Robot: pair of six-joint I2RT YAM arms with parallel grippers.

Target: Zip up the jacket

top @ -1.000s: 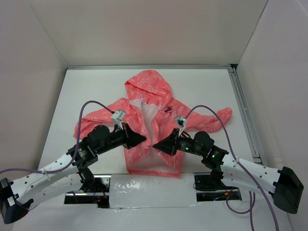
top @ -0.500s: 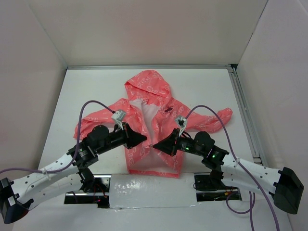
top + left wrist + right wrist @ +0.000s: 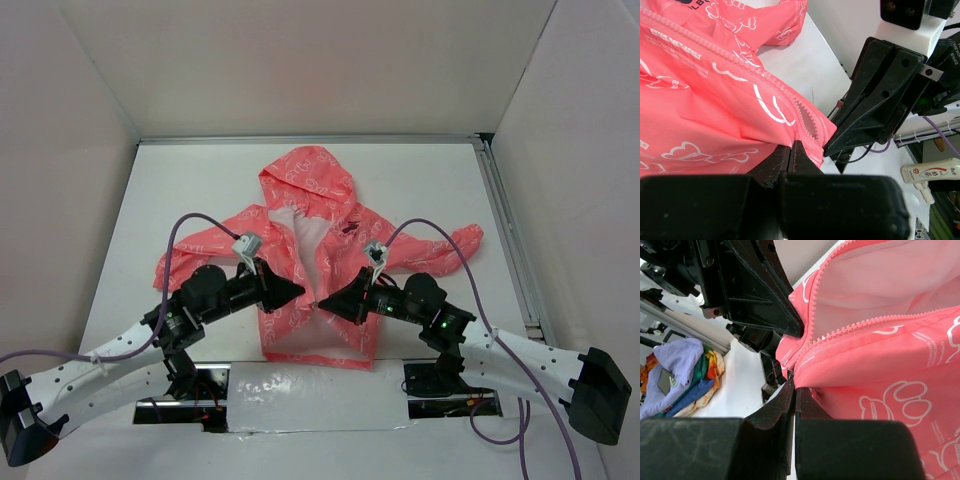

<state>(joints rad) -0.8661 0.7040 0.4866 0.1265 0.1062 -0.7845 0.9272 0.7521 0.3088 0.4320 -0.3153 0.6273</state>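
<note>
Left wrist: jacket (image 3: 715, 110) zipper edge pinched between the closed fingers (image 3: 776, 164).

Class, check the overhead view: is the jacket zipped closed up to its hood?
No, the jacket lies open at the chest, with its pale lining showing.

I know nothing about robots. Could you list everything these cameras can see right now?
jacket: one, coral-pink with white print, spread mid-table, front open
table: one, white, under the jacket
walls: three, white, around the table
rails: two, metal, table's back and right edges
bottle: one, white, labelled, lying beyond the right arm
pile of clothes: one, lilac, green, orange, beside the table
cables: two, purple, one looping over each arm
left gripper: one, black, shut on the jacket's front edge
right gripper: one, black, shut where the two front edges meet
</note>
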